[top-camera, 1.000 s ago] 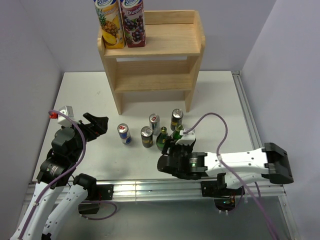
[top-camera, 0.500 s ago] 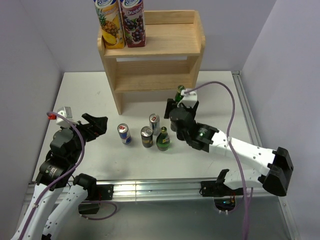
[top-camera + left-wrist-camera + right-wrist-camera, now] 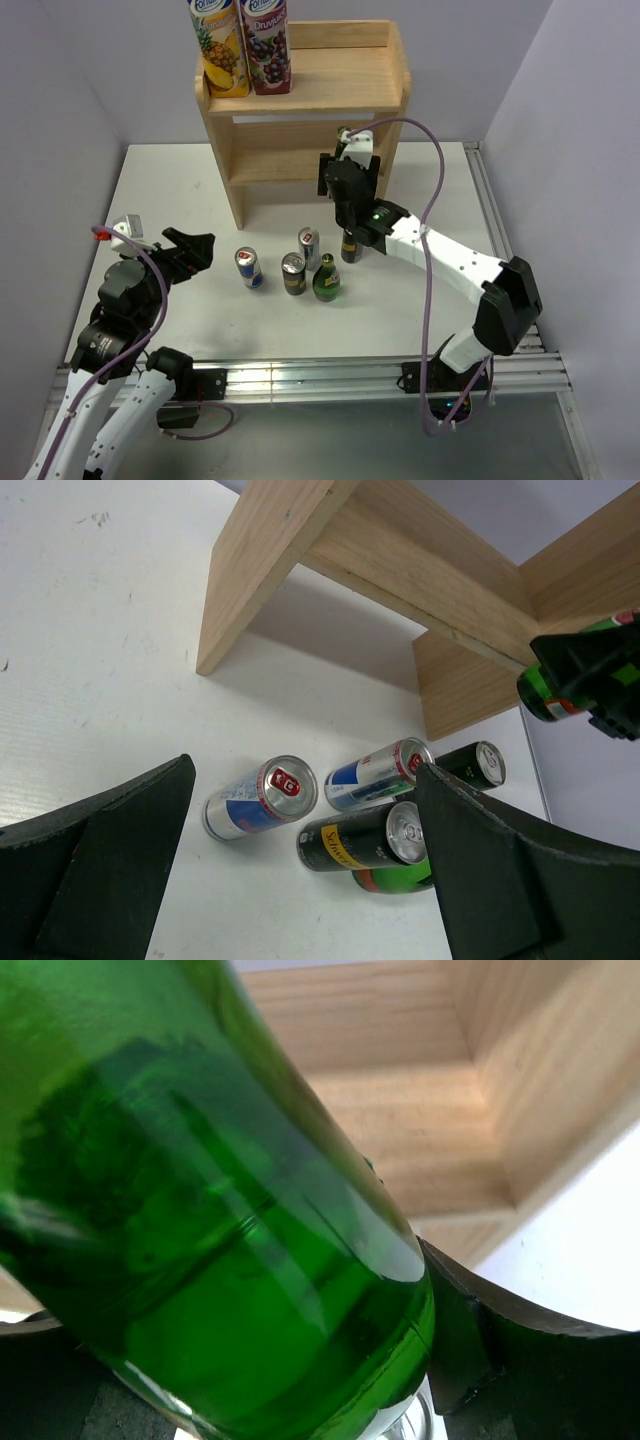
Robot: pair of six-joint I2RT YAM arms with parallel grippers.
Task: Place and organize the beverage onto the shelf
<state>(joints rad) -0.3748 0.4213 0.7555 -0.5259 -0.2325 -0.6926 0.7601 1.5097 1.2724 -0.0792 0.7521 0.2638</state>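
The light-wood shelf point(image 3: 300, 165) stands at the back of the table, with two juice cartons point(image 3: 243, 50) on the left of its top board. My right gripper point(image 3: 346, 172) is shut on a green glass bottle point(image 3: 342, 134) and holds it upright, in the air, at the front right of the lower tier. The bottle fills the right wrist view point(image 3: 200, 1210), with the shelf boards point(image 3: 400, 1130) behind it. My left gripper point(image 3: 192, 248) is open and empty, left of the cans. In the left wrist view the held bottle point(image 3: 575, 680) shows at the right edge.
On the table in front of the shelf stand two Red Bull cans point(image 3: 249, 267) point(image 3: 309, 243), a black can point(image 3: 293, 272), a second green bottle point(image 3: 326, 280) and another black can point(image 3: 350, 243) partly under my right arm. A metal rail point(image 3: 490, 230) edges the table's right side.
My right arm has lifted the green bottle from the group near the table's front and carried it back and up to the shelf's lower tier. The left arm has hardly moved.
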